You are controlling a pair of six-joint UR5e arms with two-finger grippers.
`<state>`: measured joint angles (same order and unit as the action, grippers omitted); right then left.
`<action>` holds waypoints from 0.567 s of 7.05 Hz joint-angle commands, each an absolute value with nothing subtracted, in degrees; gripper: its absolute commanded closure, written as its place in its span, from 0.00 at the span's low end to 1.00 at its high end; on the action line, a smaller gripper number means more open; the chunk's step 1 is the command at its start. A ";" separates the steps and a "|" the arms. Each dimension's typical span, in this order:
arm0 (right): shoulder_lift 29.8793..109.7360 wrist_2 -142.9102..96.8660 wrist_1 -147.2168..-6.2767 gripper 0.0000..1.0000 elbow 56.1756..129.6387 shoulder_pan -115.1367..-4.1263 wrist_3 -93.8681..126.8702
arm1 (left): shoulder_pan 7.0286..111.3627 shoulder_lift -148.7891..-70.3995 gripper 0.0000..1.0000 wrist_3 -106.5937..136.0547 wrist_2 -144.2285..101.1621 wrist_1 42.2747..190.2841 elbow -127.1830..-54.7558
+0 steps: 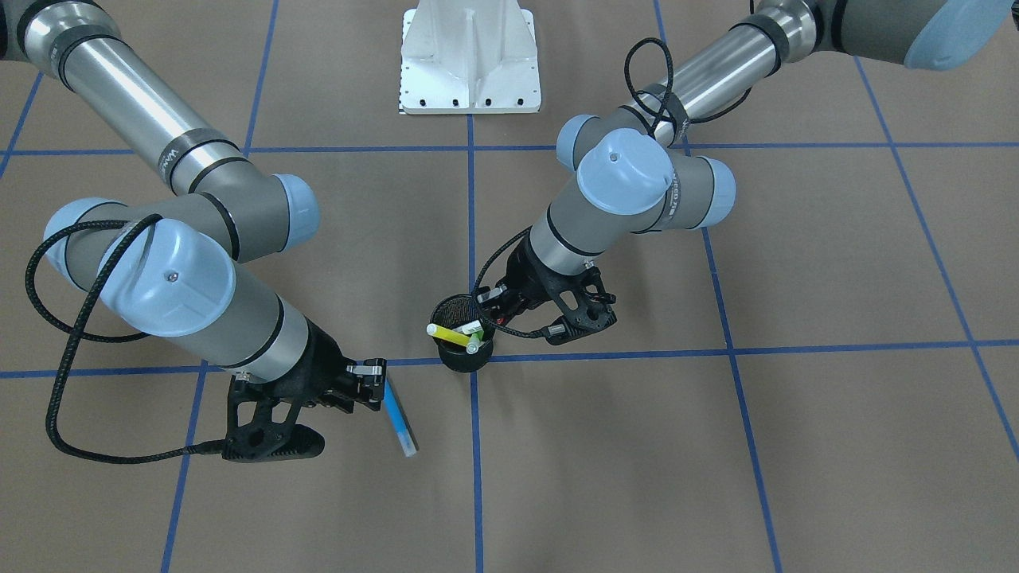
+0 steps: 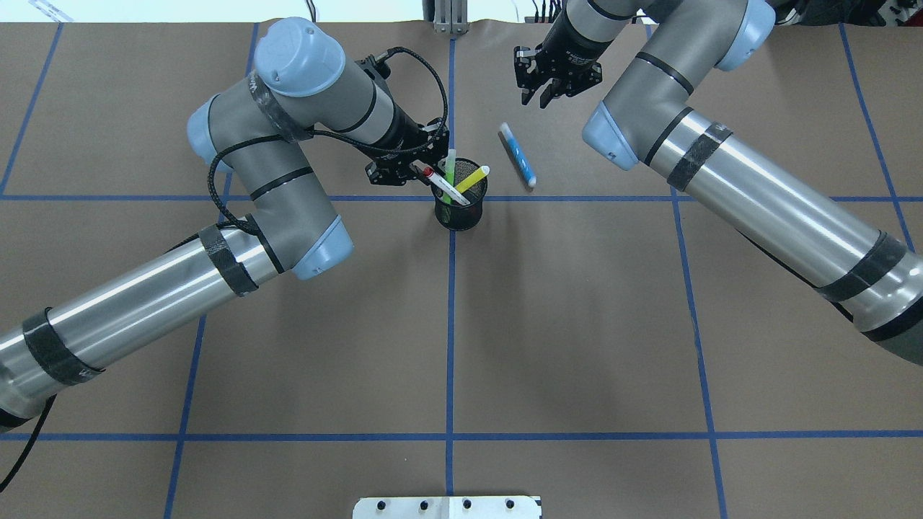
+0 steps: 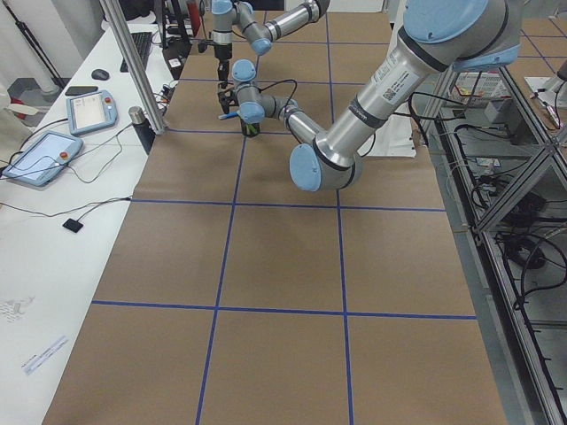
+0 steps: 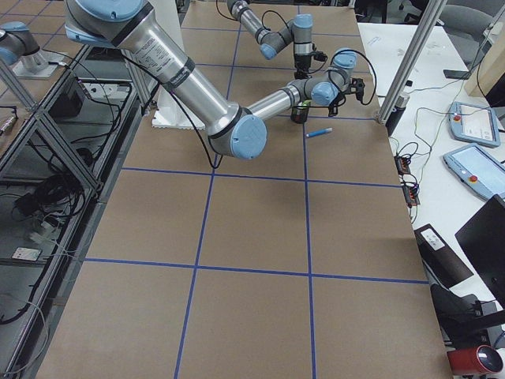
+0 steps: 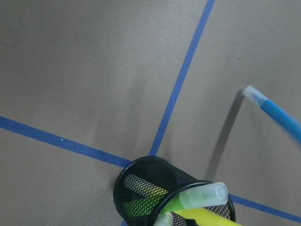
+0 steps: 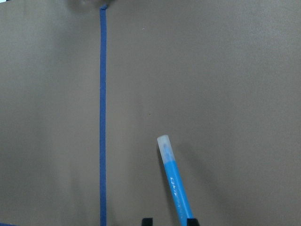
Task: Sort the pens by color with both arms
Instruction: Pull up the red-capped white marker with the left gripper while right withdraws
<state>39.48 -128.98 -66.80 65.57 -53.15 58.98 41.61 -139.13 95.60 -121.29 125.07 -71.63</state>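
Observation:
The blue pen [image 2: 518, 153] is tilted, with one end off the table, to the right of the black mesh cup [image 2: 461, 213]. It also shows in the right wrist view [image 6: 176, 186]. My right gripper [image 2: 542, 97] is open and empty, hovering just above and beyond the pen. The yellow pen [image 2: 472, 178], the lime green pen [image 2: 450, 169] and the white pen with a red cap [image 2: 438, 182] stand tilted in the cup. My left gripper [image 2: 425, 162] is at the cup's rim with its fingers at the red cap. I cannot tell whether they are closed on it.
The table is brown paper with a grid of blue tape lines [image 2: 451, 324]. The white metal base [image 1: 470, 60] stands at the robot's side. Both arms reach over the far middle of the table. Operator desks with tablets [image 3: 44, 158] lie beyond the far edge.

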 commanded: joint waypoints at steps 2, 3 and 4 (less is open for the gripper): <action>40.08 -130.07 -66.97 0.07 65.57 -54.05 59.68 | 41.66 -139.13 0.84 95.01 -121.29 124.81 -71.63; 41.04 -133.12 -66.97 0.07 65.57 -55.44 59.68 | 41.66 -139.13 1.00 95.01 -121.29 124.54 -71.72; 42.26 -136.90 -67.06 0.06 65.57 -57.46 59.68 | 42.27 -139.13 1.00 95.01 -121.72 124.19 -72.15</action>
